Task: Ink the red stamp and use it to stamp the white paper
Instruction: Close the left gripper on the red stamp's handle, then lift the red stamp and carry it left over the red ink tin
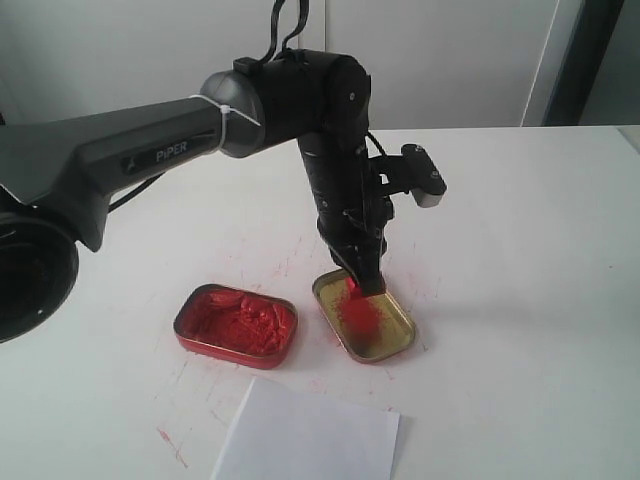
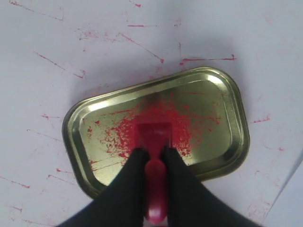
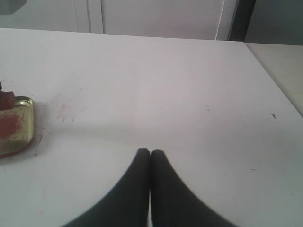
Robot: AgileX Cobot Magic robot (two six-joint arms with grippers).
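Observation:
My left gripper (image 2: 154, 152) is shut on the red stamp (image 2: 154, 142), holding its knob handle between the black fingers. The stamp's square base points down over the red smear inside the gold tin lid (image 2: 227, 109); whether it touches the lid I cannot tell. From the exterior camera the stamp (image 1: 356, 287) shows at the gripper's (image 1: 364, 283) tip, above the lid (image 1: 396, 340). The white paper (image 1: 310, 435) lies at the front edge, in front of both tins, partly cut off; no mark shows on it. My right gripper (image 3: 150, 152) is shut with nothing in it, over bare tabletop well apart from the lid (image 3: 26, 127).
The red oblong tin of ink paste (image 1: 236, 324) sits just left of the gold lid. Red smudges and scratches mark the white tabletop (image 1: 520, 260) around both tins. The left arm (image 1: 130, 150) reaches in from the left. The right arm is out of the exterior view.

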